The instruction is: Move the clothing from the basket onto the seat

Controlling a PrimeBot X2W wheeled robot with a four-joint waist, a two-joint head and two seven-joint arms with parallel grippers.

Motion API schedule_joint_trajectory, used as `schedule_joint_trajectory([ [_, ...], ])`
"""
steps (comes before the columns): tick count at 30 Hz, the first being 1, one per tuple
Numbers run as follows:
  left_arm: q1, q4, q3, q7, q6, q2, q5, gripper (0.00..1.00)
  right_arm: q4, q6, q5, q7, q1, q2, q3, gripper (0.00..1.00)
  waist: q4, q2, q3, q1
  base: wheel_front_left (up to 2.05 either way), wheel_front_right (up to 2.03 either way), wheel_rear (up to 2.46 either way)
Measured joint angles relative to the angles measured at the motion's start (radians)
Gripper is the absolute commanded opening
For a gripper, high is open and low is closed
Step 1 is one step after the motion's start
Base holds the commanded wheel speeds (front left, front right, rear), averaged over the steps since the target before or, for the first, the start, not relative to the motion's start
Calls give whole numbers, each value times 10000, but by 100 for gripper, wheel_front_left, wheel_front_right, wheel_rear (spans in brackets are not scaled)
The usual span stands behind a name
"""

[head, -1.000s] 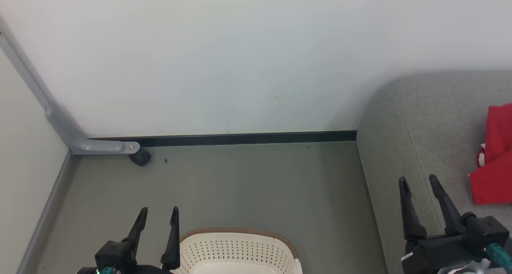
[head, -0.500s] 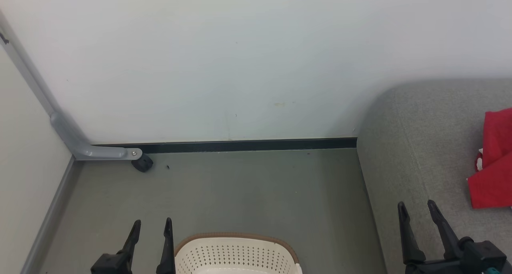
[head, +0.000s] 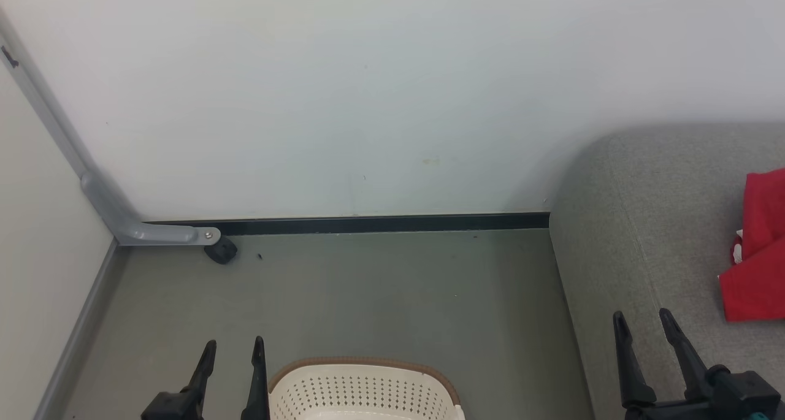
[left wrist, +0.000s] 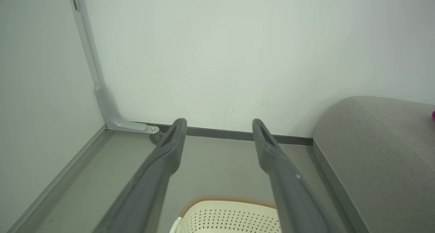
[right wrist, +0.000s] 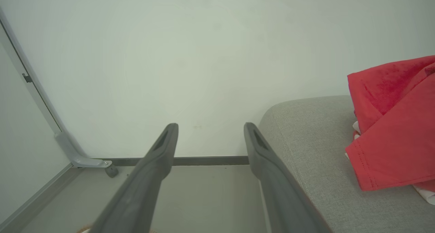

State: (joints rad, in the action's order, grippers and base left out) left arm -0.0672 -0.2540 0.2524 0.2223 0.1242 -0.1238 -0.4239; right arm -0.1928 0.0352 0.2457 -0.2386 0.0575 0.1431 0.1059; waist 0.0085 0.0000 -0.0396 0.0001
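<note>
over the last second both arms have sunk toward the bottom of the head view, more than the slight shift of the whole picture accounts for. in the last half second they have barely stirred. the left tool (head: pixel 235 341) now stands just left of the cream perforated plastic basket with a brown woven-look rim (head: pixel 362 361), its two dark fingers spread with nothing between them. the right tool (head: pixel 641 314) hovers over the near left part of the large grey fabric-upholstered seat (head: pixel 650 224), fingers likewise spread and empty. a second ago it reached further up the cushion; it is now well apart from the soft bright red clothing (head: pixel 757 279). the clothing lies crumpled on the seat at the view's right edge, a bit of white showing at its fold, and has not shifted on the cushion. the basket sits on the grey-green floor (head: pixel 368 285) beside the seat. only its far wall shows, so what remains inside cannot be told. this looks like a retreat after a drop: either the task is finished or another reach into the basket is due.
</note>
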Motion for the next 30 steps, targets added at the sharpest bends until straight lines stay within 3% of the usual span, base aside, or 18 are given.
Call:
schedule_joint_trajectory([
  [30, 132, -96, -270, -4, 0, 301, 224, 100, 407, -148, -50, 303, -252, 163, -44, 100, 94, 1, -28, 0, 0, 0, 0],
])
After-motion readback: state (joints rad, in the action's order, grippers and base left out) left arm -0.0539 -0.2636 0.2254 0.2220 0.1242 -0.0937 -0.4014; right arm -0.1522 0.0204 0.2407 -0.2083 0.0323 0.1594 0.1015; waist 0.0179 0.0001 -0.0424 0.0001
